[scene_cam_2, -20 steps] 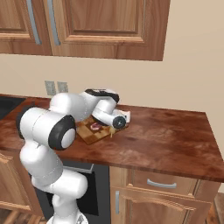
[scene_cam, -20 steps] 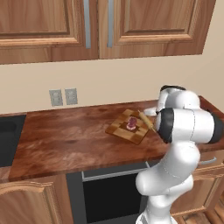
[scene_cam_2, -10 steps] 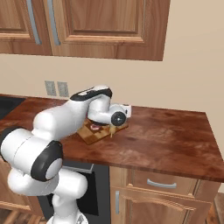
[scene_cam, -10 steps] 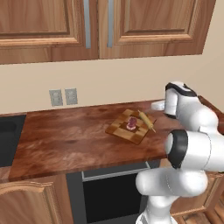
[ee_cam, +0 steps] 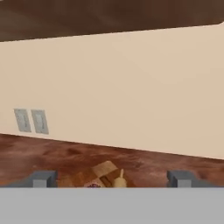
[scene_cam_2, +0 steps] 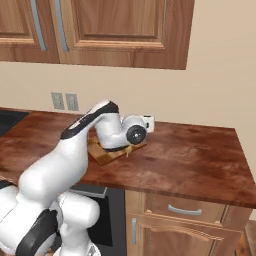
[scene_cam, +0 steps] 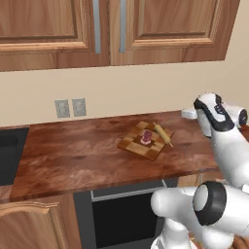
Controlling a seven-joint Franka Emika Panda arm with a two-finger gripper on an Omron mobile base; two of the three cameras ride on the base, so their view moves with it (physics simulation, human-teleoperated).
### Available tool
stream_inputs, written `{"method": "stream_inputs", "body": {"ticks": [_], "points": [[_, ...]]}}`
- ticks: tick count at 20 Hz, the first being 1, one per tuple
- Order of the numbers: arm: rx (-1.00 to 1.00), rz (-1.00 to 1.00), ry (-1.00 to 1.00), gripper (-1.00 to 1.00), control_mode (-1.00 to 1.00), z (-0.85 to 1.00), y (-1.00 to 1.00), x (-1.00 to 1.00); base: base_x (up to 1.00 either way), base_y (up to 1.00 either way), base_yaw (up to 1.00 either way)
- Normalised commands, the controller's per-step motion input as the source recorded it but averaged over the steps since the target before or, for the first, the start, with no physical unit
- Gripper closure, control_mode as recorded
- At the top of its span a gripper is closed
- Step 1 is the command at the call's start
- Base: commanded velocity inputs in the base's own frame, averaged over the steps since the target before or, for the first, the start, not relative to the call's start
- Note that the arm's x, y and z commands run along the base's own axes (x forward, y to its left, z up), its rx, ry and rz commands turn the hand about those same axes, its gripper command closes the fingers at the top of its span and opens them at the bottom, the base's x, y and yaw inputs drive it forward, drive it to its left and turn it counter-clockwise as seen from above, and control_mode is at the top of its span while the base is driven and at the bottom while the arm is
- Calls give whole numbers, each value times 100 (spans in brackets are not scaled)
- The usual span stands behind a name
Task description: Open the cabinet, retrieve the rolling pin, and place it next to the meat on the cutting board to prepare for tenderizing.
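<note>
On the cutting board (scene_cam: pixel 144 142), well back from the counter's (scene_cam: pixel 73 160) near edge, the rolling pin (scene_cam: pixel 163 134) lies along the right side beside the meat (scene_cam: pixel 147 137). The gripper (ee_cam: pixel 112 178) hangs released, jaws spread wide and empty. The cabinet (scene_cam: pixel 168 26) doors above are closed.

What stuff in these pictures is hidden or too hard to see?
- Cutting board, right base view: mostly hidden behind the robot's arm; the meat on it is covered there.
- Meat, hand view: just a sliver, cut off at the bottom.
- Rolling pin, hand view: only one end shows.
- Cabinet, left base view: top cut off; doors shut, inside unseen.
</note>
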Motion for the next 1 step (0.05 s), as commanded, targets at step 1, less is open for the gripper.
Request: {"method": "stream_inputs", "body": {"ticks": [1], "points": [[0, -1, 0, -100, -100, 56, -28, -89, 0, 0, 0]]}}
